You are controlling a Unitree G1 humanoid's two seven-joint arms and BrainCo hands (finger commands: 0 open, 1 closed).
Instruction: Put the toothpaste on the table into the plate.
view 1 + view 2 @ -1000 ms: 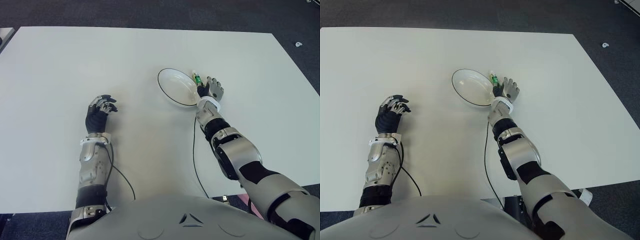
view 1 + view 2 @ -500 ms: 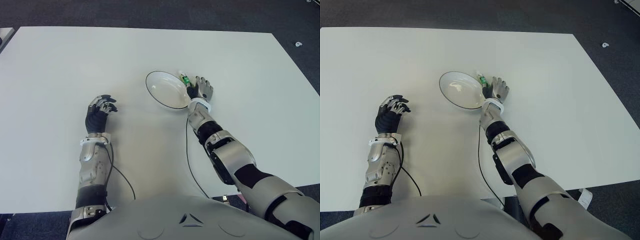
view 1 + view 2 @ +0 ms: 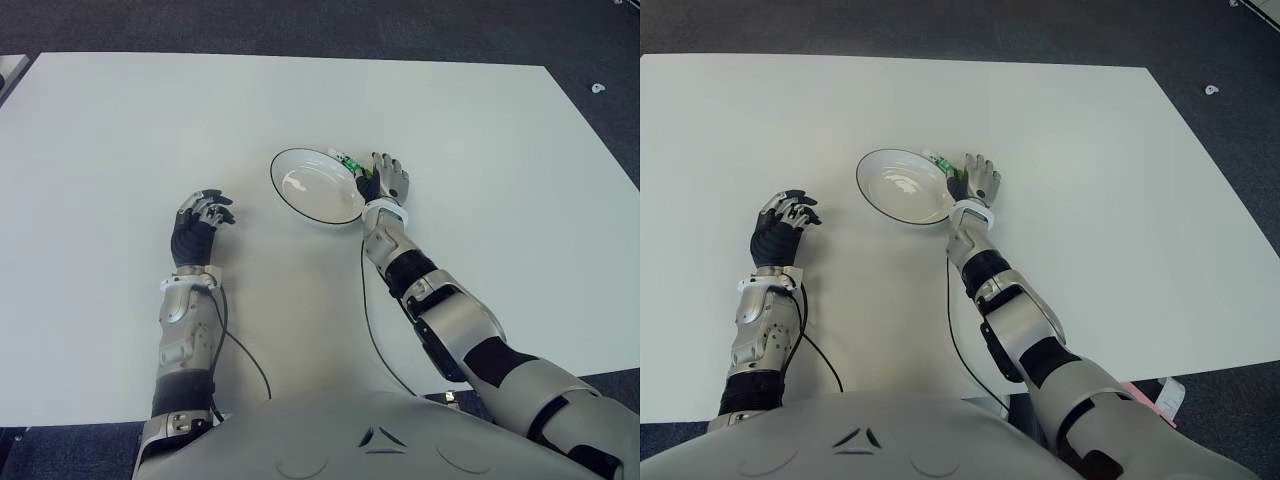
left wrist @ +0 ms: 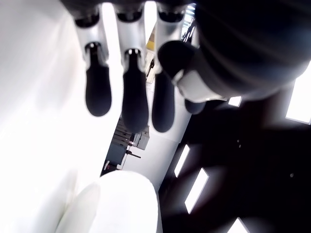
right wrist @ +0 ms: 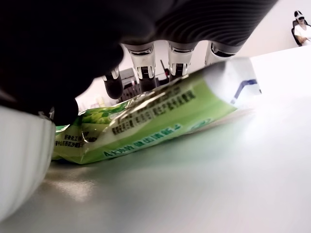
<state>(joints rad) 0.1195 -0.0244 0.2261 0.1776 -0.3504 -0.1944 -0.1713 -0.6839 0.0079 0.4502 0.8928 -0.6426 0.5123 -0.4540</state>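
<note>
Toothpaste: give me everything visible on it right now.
The toothpaste is a soft green and white tube with small print, looking like glossy plastic. It lies on the white table, not yet in the plate, against the plate's right rim. The right robot hand has its fingers open over it.

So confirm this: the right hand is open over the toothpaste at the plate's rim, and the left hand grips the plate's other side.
Wrong on the left hand: the left eye view shows it apart from the plate, holding nothing. The right hand is open over the toothpaste at the rim.
</note>
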